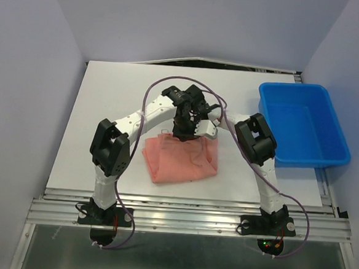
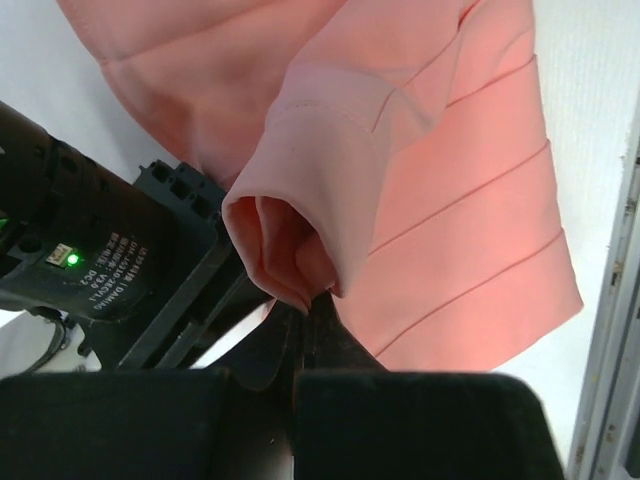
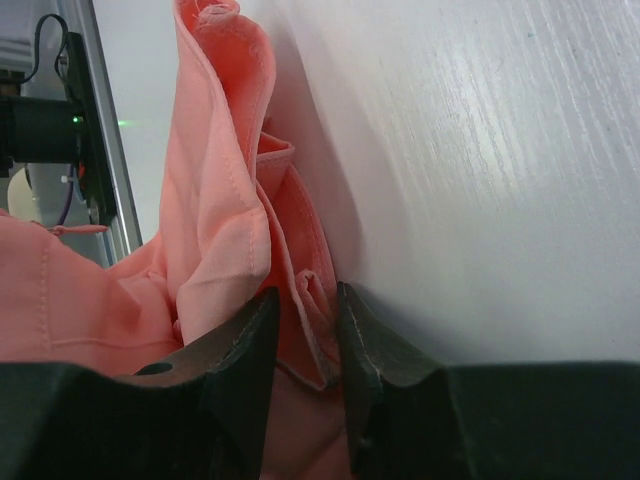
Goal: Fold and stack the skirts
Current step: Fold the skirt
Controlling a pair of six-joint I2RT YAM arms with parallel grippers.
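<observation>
A salmon-pink skirt [image 1: 181, 160] lies folded on the white table [image 1: 114, 93], just in front of the arms' meeting point. My left gripper [image 1: 181, 134] and right gripper [image 1: 198, 131] are both at its far edge, close together. In the left wrist view the left gripper [image 2: 305, 308] is shut on a rolled fold of the skirt [image 2: 470, 200], lifted off the rest of the cloth. In the right wrist view the right gripper [image 3: 305, 322] is pinched on a bunched hem of the skirt [image 3: 215, 210], close to the table surface. Only one skirt shows.
A blue plastic bin [image 1: 303, 125] stands at the right of the table, with nothing showing in it. The right gripper's black body [image 2: 90, 260] sits close beside the left fingers. The metal rail of the table's near edge [image 1: 187, 203] runs in front of the skirt.
</observation>
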